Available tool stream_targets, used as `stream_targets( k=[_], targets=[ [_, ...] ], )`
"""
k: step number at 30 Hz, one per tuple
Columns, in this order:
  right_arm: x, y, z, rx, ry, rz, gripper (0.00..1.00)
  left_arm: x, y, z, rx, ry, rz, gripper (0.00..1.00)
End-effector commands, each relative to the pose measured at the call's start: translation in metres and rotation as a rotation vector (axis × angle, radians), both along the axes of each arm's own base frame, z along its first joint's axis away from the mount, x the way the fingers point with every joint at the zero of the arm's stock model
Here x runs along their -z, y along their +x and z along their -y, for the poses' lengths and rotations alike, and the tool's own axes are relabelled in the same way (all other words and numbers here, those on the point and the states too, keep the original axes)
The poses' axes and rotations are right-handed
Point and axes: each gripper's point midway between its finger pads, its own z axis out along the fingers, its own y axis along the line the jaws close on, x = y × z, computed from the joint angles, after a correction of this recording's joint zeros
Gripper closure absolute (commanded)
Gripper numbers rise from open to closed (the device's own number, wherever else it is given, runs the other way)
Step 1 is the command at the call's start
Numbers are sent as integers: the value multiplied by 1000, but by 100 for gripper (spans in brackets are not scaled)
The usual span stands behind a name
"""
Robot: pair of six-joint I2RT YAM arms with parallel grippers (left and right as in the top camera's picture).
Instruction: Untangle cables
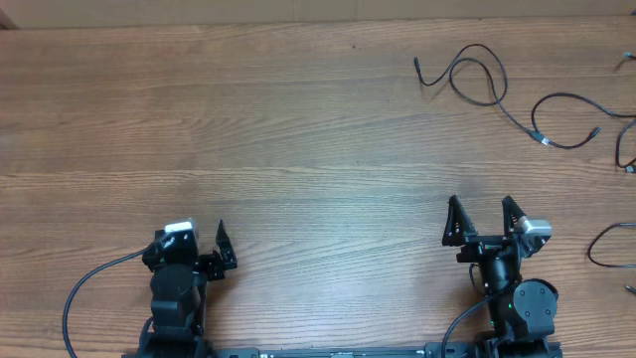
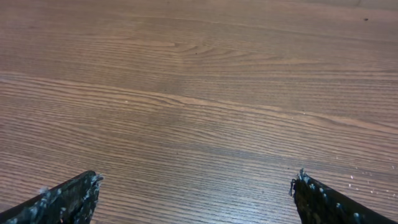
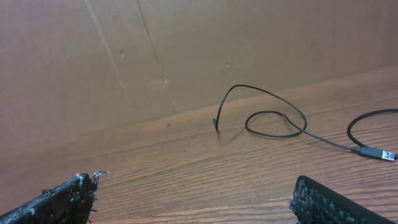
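Both hands wide and empty at the near edge. My left gripper hangs over bare table, nothing between its fingers. My right gripper faces the far side.

The cables lie far right as loose strands, well apart from both hands. More of them trail off the right edge, cut from view.

The looped cable lies ahead and slightly right of my right hand. Its long axis runs far-left to near-right, with the plug end to the right.

The right arm is clearly nearer, so I judge the reach is its job.

Overhead looks straight down; wrist views low, forward; right shares cable.
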Motion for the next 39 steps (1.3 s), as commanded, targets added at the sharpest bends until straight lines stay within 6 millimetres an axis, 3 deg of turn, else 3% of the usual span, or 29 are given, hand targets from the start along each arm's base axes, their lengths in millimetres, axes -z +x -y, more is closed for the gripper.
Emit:
stream_targets(
  k=[1, 13, 21, 39],
  targets=[
    [4, 1, 1, 8, 3, -4, 0, -2, 0, 0, 11, 13, 5, 0],
    [4, 1, 1, 8, 3, -4, 0, -21, -1, -10, -35, 8, 97, 0],
    [4, 1, 1, 8, 3, -4, 0, -48, -3, -19, -73, 4, 222, 1],
    [4, 1, 1, 8, 3, -4, 0, -48, -3, -19, -73, 3, 223, 0]
  ],
)
